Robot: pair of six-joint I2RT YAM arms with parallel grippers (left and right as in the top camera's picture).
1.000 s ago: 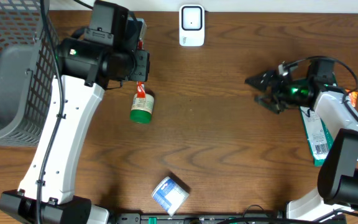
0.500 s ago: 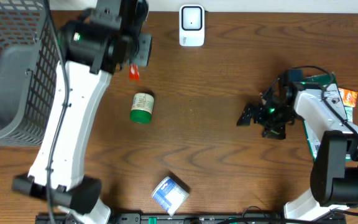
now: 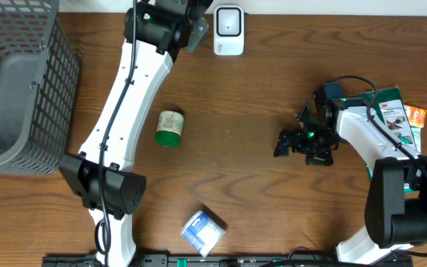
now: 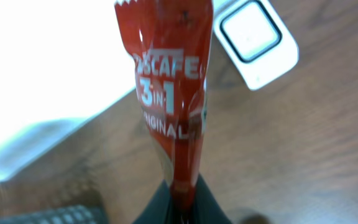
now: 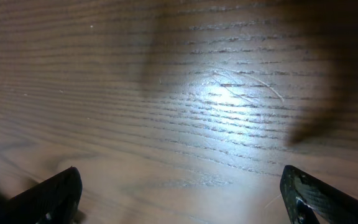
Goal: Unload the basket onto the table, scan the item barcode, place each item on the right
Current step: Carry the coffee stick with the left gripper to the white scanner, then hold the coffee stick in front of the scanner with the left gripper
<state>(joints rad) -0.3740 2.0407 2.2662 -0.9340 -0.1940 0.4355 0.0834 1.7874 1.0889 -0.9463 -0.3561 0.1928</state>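
The left gripper (image 4: 182, 208) is clamped on the lower end of a red Nescafé 3-in-1 sachet (image 4: 169, 93), so the pickup looks done. What remains is presenting it to the white barcode scanner (image 4: 253, 37), just ahead and right of the fingers. The sachet's long axis runs straight out from the jaws, crimped free end farthest away, and no barcode is visible. The right gripper (image 5: 185, 193) hangs wide open and empty over bare table (image 5: 229, 93).

Basket (image 3: 21, 89) far left, scanner (image 3: 228, 30) at back — sachet (image 4: 169, 124) beside it (leftward), jar (image 3: 169, 127) mid-left, can (image 3: 202, 231) in front
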